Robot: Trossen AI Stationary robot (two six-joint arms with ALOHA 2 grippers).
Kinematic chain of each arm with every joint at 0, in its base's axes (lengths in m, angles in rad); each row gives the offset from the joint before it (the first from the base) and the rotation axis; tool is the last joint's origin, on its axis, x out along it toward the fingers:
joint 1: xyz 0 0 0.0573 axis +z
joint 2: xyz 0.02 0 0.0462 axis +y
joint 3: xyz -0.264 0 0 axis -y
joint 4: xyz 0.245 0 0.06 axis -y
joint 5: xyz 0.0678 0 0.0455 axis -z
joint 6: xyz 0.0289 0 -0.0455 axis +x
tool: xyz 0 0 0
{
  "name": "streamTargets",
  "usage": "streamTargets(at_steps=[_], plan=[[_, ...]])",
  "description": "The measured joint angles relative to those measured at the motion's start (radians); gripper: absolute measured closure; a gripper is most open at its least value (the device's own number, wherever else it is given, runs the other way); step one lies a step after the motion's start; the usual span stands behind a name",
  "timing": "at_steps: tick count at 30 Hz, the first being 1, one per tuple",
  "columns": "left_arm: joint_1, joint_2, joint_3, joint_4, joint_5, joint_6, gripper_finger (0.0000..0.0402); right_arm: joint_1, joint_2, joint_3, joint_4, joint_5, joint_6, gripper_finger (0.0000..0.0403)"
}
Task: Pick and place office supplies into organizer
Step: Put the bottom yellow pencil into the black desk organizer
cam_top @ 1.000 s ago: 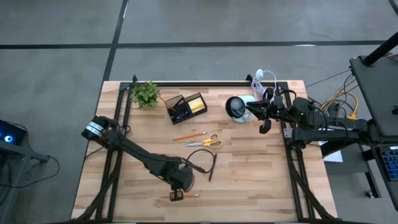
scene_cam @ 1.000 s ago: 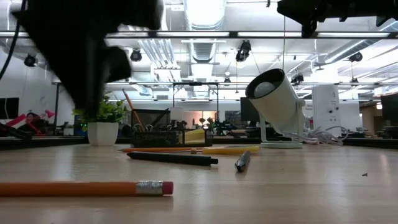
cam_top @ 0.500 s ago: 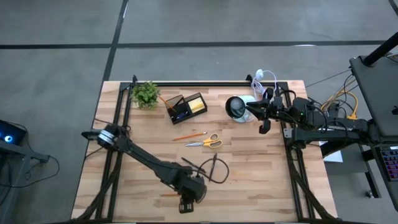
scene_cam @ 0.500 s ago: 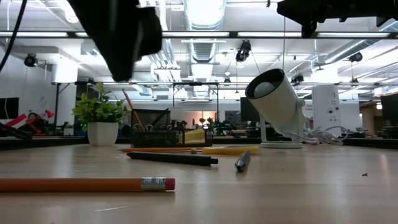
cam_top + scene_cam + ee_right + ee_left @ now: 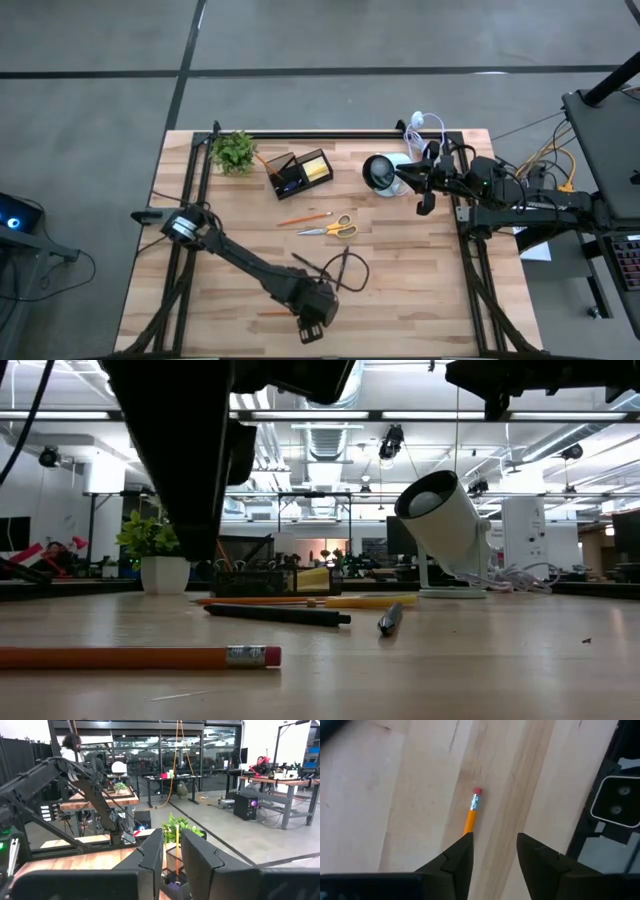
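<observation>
My left gripper is open and hangs over the table's near edge. It is above an orange pencil with a red eraser; the pencil lies flat and runs behind one fingertip in the left wrist view. My right gripper waits raised at the far right, its fingers a narrow gap apart. The black organizer holds a yellow sticky-note block. Scissors, a second pencil and dark pens lie mid-table.
A white spotlight lamp on a stand tilts at the far right, with a white coiled cable behind it. A small green plant stands at the far left corner. My left arm's cable loops over the pens.
My left gripper has moved toward the table's near edge and a little to the right, ending past the orange pencil. The pencil still lies flat on the table. My right arm has kept still.
</observation>
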Motion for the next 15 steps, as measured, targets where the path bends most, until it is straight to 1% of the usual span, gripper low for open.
streamTargets(at_steps=[3, 5, 9, 15], plan=[[-0.005, -0.001, 0.006, 0.003, -0.07, 0.001, 0.0268, 0.0, 0.0, 0.0, -0.016, 0.0, -0.001, 0.0344], [-0.006, -0.001, 0.005, -0.007, -0.098, 0.001, 0.0268, 0.0, 0.0, 0.0, -0.026, 0.0, 0.0, 0.0344], [-0.006, -0.001, 0.001, -0.009, -0.112, 0.01, 0.0268, 0.0, 0.0, 0.0, -0.035, 0.0, -0.004, 0.0344], [-0.009, 0.016, -0.004, -0.017, -0.136, 0.019, 0.0268, 0.0, 0.0, 0.0, -0.037, 0.001, -0.052, 0.0344]])
